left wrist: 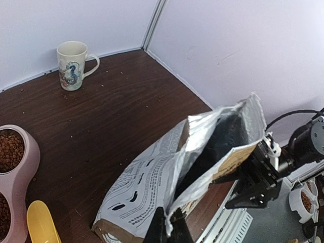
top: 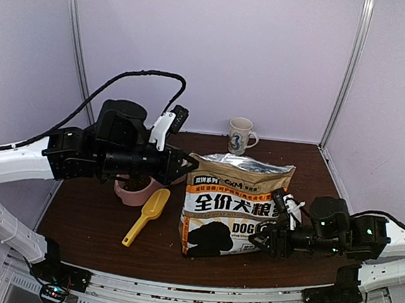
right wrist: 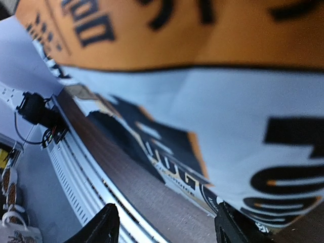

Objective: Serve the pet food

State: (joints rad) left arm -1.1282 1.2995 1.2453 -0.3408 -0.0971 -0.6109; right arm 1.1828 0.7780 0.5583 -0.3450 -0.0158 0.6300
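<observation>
- A tan-and-white printed pet-food bag stands upright on the dark brown wooden table, its silver-lined mouth gaping open.
- The left gripper is pinched tight on the top edge of the bag at its left corner.
- The right gripper sits at the bag's right side with its fingers spread wide. The printed face is close before them, but I cannot tell whether they touch it.
- The small reddish-brown dry kibble pellets lie in a pink plastic double bowl left of the bag, beneath the left arm and apart from its fingers.
- A yellow plastic scoop lies just left of the bag.
- A cream ceramic mug stands behind the bag.
</observation>
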